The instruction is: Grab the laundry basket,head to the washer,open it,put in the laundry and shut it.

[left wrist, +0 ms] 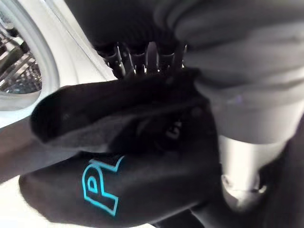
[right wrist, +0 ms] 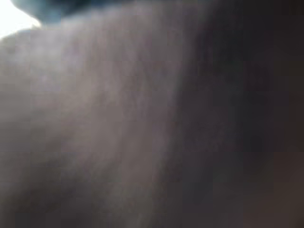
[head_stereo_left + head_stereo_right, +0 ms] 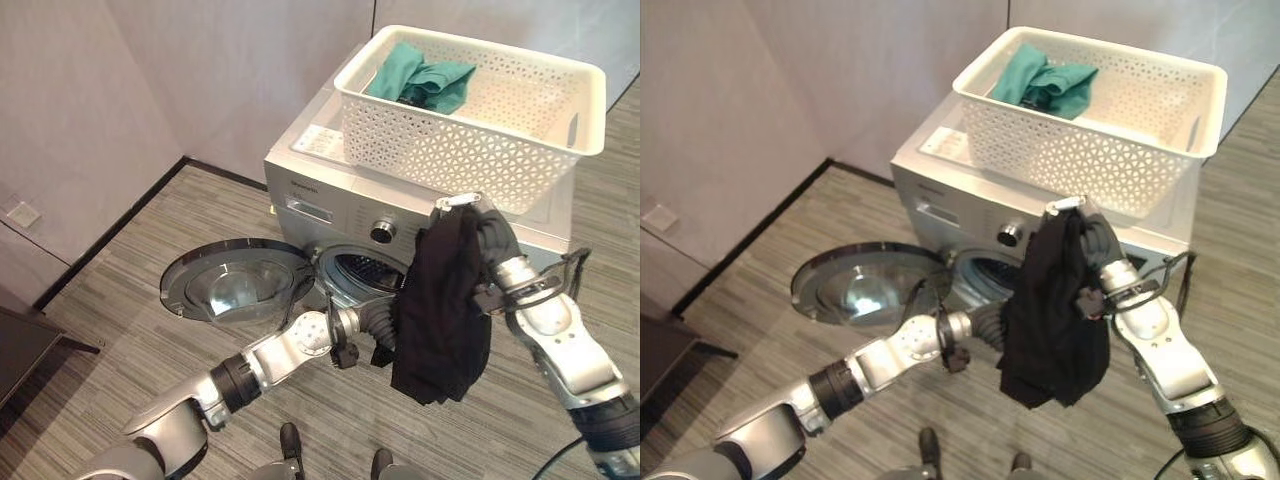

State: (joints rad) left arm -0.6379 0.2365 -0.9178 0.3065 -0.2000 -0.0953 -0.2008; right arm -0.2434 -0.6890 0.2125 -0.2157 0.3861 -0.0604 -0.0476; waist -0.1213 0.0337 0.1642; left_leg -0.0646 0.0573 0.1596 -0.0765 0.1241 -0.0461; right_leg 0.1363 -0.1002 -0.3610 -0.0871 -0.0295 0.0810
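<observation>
Black garment (image 3: 440, 310) dangling from right hand (image 3: 478, 232), grip hidden; left hand (image 3: 383, 325) behind it, unreadable. Could snag door (image 3: 235, 280), miss drum (image 3: 365, 268).

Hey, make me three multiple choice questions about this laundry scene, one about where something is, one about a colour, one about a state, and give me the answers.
1. Where is the basket?
A. on the floor by the door
B. on top of the washer
C. in the left hand

2. What colour is the cloth lying in the basket?
A. green
B. red
C. white

3. How is the washer door?
A. shut
B. taken off and lying on the basket
C. swung open

Answers:
1 B, the white basket stands on the washer's top panel.
2 A, a green cloth lies in the basket's far corner, while the black garment hangs from the right hand before the drum opening, with the left hand at its lower part.
3 C, the round glass door stands out to the side and the drum shows behind it.
</observation>
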